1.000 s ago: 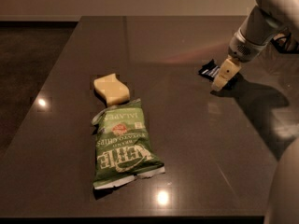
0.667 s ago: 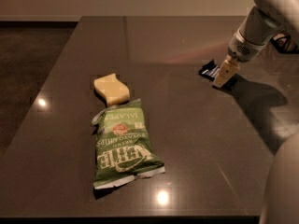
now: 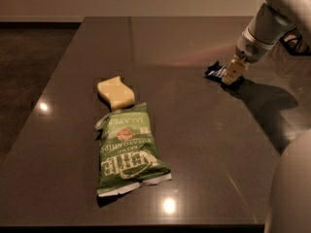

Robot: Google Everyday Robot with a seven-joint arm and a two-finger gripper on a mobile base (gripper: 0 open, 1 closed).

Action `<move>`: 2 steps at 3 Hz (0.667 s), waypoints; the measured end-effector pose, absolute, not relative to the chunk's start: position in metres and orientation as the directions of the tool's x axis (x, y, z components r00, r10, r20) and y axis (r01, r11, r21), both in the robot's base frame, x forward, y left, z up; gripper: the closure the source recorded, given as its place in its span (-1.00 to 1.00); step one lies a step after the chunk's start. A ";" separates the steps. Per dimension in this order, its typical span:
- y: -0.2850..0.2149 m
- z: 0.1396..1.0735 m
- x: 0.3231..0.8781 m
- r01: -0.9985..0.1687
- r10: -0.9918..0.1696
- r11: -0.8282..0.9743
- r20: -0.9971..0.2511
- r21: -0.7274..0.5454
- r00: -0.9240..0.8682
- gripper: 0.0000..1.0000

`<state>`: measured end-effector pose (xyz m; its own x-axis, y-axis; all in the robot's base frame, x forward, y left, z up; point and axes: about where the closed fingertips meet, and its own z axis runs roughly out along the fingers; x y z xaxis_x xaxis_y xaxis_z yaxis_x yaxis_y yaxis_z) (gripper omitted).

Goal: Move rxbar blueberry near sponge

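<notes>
The rxbar blueberry (image 3: 214, 72), a small dark blue wrapped bar, lies on the dark table at the right. My gripper (image 3: 232, 75) is down on the bar's right end and covers part of it. The white arm reaches in from the upper right. The sponge (image 3: 115, 92), a pale yellow wavy foam block, lies left of centre, far from the bar.
A large green chip bag (image 3: 129, 149) lies just in front of the sponge, its top edge touching it. The dark glossy table (image 3: 184, 130) has its left edge (image 3: 43, 96) and front edge (image 3: 131, 225) in view. The robot's white body (image 3: 291, 193) fills the lower right corner.
My gripper has shifted slightly toward the far side at the bar's right end. The bar, sponge and chip bag have stayed where they were.
</notes>
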<state>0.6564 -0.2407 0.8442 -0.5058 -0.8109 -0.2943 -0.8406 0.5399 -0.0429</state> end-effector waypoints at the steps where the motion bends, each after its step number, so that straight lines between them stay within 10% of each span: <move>1: -0.203 0.858 0.654 -0.875 -0.831 0.483 -0.324 -0.020 -0.451 1.00; 2: -0.144 0.870 0.653 -0.926 -0.863 0.377 -0.363 0.002 -0.352 1.00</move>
